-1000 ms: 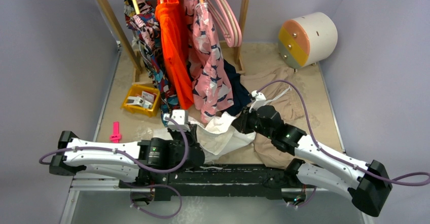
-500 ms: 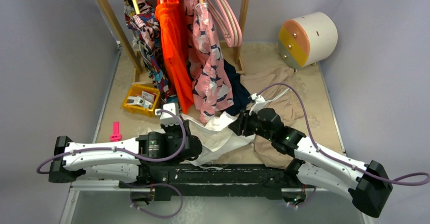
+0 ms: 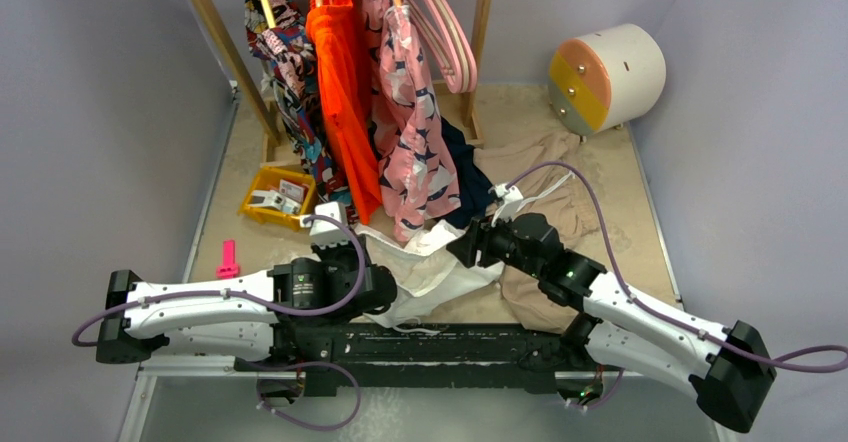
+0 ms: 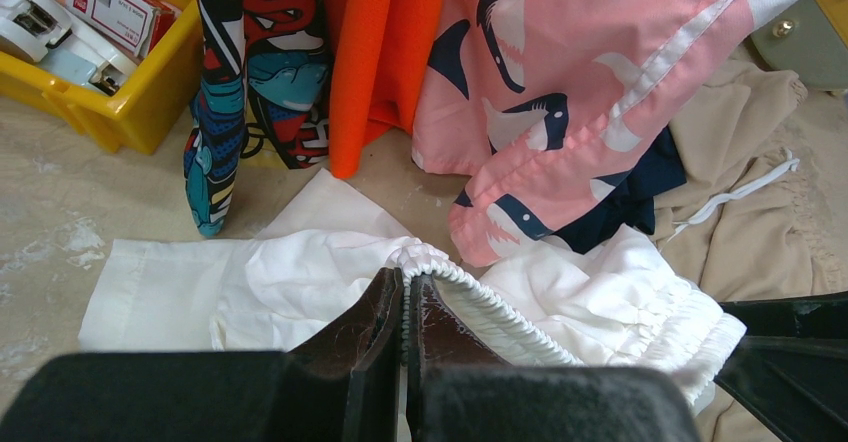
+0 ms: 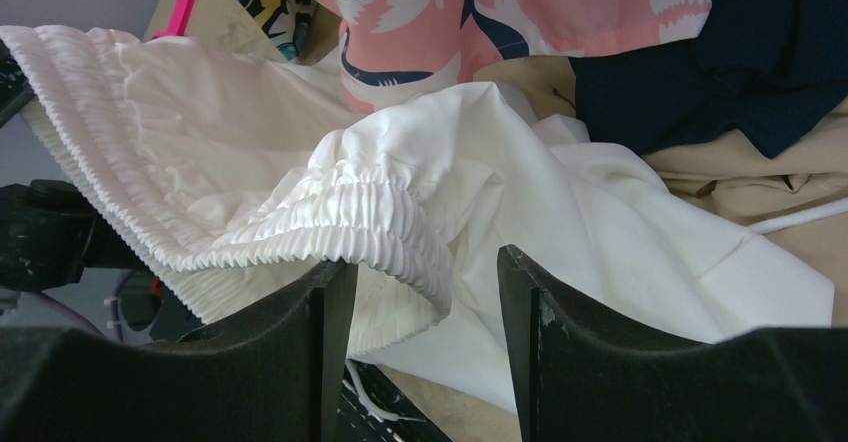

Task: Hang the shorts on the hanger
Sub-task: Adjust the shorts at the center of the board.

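The white shorts [image 3: 432, 270] lie crumpled on the table between the two arms. My left gripper [image 4: 408, 280] is shut on their gathered waistband [image 4: 500, 307], which runs off to the right from the jaws. My right gripper [image 5: 427, 274] is open at the other end of the shorts. A fold of waistband [image 5: 370, 217] hangs just above and between its fingers, and neither finger presses on it. Pink hangers [image 3: 447, 34] hang bare on the rack at the back, far from both grippers.
On the wooden rack [image 3: 225, 57] hang a comic-print garment [image 3: 285, 72], an orange one [image 3: 340, 92] and a pink patterned one [image 3: 412, 147]. A tan garment [image 3: 556, 202], a navy cloth [image 3: 466, 177], a yellow bin [image 3: 278, 198], a pink clip [image 3: 229, 260] and a round drawer unit [image 3: 606, 76] lie about.
My right gripper has opened and let go of the waistband. My left arm has drawn back to the left with the shorts still pinched, stretching them out.
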Robot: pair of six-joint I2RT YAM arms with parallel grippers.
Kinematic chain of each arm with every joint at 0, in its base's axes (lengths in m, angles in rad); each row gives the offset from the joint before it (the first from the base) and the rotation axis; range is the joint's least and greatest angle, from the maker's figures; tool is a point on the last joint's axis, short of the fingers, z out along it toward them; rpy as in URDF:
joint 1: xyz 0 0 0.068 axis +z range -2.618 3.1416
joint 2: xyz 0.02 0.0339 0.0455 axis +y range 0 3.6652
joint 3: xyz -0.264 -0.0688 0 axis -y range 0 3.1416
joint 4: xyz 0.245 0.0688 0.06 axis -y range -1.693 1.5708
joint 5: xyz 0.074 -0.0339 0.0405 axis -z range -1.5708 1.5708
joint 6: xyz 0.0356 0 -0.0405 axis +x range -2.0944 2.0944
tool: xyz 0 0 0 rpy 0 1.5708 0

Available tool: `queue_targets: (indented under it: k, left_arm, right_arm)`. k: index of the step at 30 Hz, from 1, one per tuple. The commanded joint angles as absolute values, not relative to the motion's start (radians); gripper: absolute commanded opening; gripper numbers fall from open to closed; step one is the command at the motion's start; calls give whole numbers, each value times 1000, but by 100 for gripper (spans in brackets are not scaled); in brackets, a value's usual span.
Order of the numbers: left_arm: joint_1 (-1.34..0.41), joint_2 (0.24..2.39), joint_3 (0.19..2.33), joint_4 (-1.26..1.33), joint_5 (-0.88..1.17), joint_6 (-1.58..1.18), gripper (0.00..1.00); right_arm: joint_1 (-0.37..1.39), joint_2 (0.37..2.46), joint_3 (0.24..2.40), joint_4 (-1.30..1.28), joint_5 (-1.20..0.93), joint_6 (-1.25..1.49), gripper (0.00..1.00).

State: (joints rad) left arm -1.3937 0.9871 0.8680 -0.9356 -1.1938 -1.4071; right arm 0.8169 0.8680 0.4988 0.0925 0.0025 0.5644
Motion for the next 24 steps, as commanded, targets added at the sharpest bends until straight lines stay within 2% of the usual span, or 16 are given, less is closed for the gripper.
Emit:
queue_targets:
  k: [1,5,10,12,14,15,19,24]
  left_arm:
    - [-1387,976,867,-941,-1237,-1435,0]
    - [-1388,973,866,-935,-1235,-1428,0]
    - [-1388,969,868,-927,-1230,-1415,0]
    - [-1388,963,869,-927,-1228,-1412,0]
    - [-1387,952,884,-939,-1230,-1409,0]
    - [-1387,943,903,-953,-1233,-1401,0]
    - [-1387,877,1087,-999,-1239,-1258,0]
    - [-1388,781,1410,-826,-1111,-792,0]
  right_arm:
    - [811,861,493,198,16,515,55]
    - [811,903,505,236,5,498,52]
    - [811,927,515,260,7,489,37]
    - [811,927,521,254,15,484,23]
    - [811,915,542,223,35,472,4]
    - [811,899,563,186,58,468,0]
    - [811,785,753,-8,104,416,0]
    - [811,799,1244,-269,161,245,0]
